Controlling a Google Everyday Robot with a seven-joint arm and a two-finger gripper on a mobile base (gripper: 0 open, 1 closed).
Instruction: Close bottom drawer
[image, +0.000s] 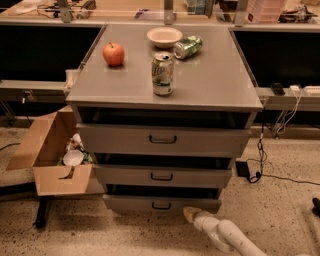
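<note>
The grey cabinet (165, 80) has three drawers, all slightly pulled out. The bottom drawer (161, 204) is the slimmest front panel, near the floor, with a small dark bar handle (161, 205). A dark gap shows above its front. My gripper (190, 214) is at the end of a white arm (230, 237) that comes in from the lower right. It sits low by the floor, just in front of the bottom drawer's right part, to the right of the handle.
On the cabinet top stand a red apple (114, 54), an upright can (162, 74), a white bowl (164, 36) and a green can on its side (187, 46). An open cardboard box (52, 152) with trash sits at the left. Cables (260, 155) lie at the right.
</note>
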